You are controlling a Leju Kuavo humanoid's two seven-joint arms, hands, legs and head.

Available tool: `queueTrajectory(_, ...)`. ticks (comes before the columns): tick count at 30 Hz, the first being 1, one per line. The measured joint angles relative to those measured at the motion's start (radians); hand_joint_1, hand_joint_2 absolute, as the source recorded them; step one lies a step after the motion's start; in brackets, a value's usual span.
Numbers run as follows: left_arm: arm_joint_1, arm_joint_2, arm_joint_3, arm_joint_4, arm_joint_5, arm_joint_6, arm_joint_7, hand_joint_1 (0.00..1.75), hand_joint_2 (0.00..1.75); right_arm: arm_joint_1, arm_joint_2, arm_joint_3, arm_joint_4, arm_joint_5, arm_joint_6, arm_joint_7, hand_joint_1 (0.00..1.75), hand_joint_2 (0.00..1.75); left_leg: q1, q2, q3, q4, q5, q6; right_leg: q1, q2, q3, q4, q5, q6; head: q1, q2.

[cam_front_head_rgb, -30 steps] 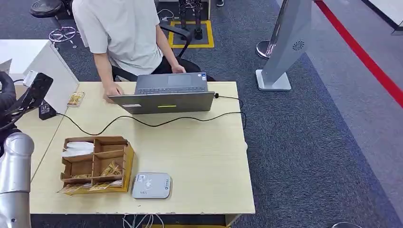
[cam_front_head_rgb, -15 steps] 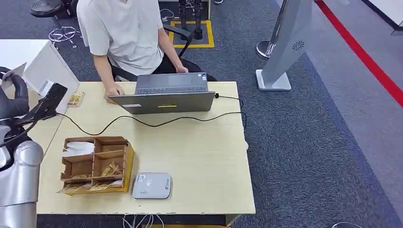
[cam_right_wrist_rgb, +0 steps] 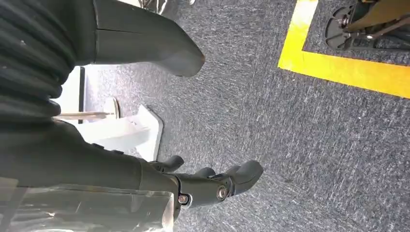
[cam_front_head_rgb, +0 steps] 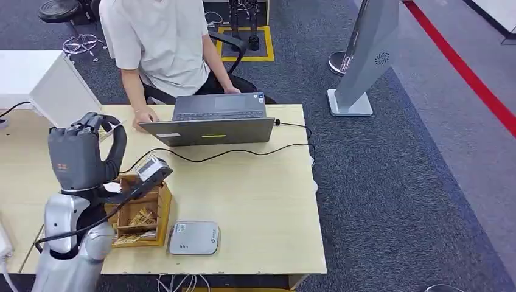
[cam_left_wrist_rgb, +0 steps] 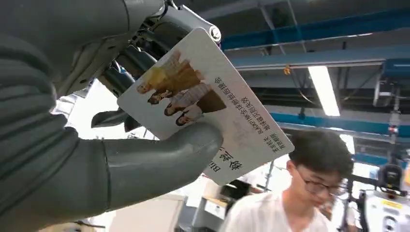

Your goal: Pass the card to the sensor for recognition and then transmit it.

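We see the left hand [cam_front_head_rgb: 82, 159] raised above the surface [cam_front_head_rgb: 261, 201], grasping the card [cam_left_wrist_rgb: 205, 104]. In the left wrist view the thumb [cam_left_wrist_rgb: 159, 157] presses across one face of the card near its lower edge, and the darker fingers [cam_left_wrist_rgb: 130, 63] back the other face. So the card sits pinched between thumb and fingers, most of it sticking out past the fingertips, printed side toward the wrist camera. In the head view we can make the card out only as a thin pale edge past the fingertips.

Handling, our read: thin, stiff plastic, very light, glossy and so slippery. It likely flexes a bit but won't crush. Only one end is held, so the card could pivot or slide out if the pinch loosens. The hold is best kept at that end, flat on both faces, with the free end bare to lay over the reader. An edge-on hold would twist.

The reader [cam_front_head_rgb: 193, 237] lies flat on the surface, to the right of the fingers and nearer the robot, just beside the box [cam_front_head_rgb: 131, 210] of card slots. The hand is over the box, well apart from the reader. We judge that the card has yet to reach it, and that its face should go down flat.

The right hand [cam_right_wrist_rgb: 212, 186] hangs over the carpet [cam_right_wrist_rgb: 290, 145], fingers loosely apart, grasping nothing.

A person [cam_front_head_rgb: 161, 42] sits across the surface at a laptop [cam_front_head_rgb: 210, 125], probably the one to receive the card after the scan. A cable [cam_front_head_rgb: 201, 158] runs across the surface beyond the fingers.
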Motion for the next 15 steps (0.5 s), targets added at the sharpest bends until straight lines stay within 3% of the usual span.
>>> queueTrajectory(15, 0.030, -0.013, -0.046, -0.042, 0.016, -0.013, -0.014, 1.75, 1.75, 0.003, 0.000, -0.011, 0.000, 0.000, -0.008, 0.006, 0.00, 1.75, 0.001, 0.000, 0.000, 0.000, 0.000, 0.000, 0.000, 0.000, 0.000, 0.000, 0.000, 0.000, 0.000, 0.000)
